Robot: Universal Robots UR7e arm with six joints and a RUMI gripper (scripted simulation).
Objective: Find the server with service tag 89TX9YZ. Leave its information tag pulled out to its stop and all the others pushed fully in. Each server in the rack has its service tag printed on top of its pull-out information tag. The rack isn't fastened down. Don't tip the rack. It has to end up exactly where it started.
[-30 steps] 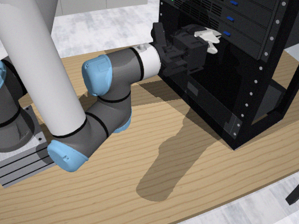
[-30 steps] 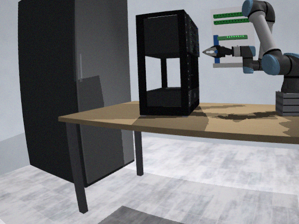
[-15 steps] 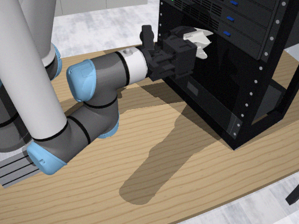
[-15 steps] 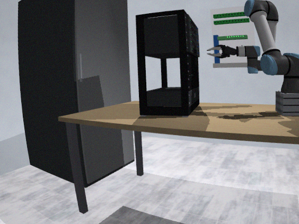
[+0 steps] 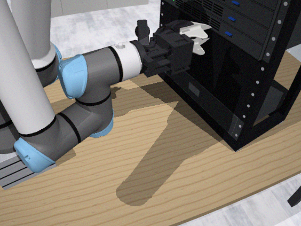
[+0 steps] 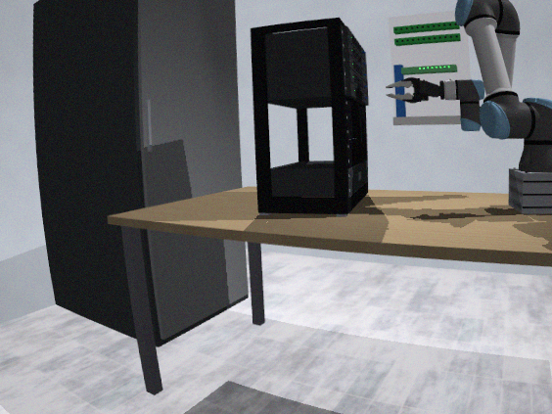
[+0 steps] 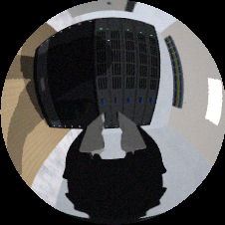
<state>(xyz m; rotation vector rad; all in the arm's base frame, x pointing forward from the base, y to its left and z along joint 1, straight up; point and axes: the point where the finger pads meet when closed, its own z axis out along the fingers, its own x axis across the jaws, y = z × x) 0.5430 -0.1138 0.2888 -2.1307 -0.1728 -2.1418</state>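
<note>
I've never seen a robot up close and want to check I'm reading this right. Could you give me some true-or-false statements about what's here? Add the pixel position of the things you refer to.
1. The fingers (image 5: 198, 37) (image 6: 398, 91) are clamped on a blue tab. False: they stand apart with nothing between them.
2. The server rack (image 5: 267, 54) (image 6: 341, 118) stands upright on the wooden table (image 5: 107, 198) (image 6: 196, 226). True.
3. The servers (image 5: 267, 24) (image 7: 129, 65) fill the bottom of the rack. False: they sit in its upper part, above an open space.
4. The tall dark cabinet (image 6: 188, 94) has a green light near its top. True.
5. The robot arm (image 5: 96, 67) (image 6: 494, 65) is lying on the floor. False: its base is mounted on the table.
</note>
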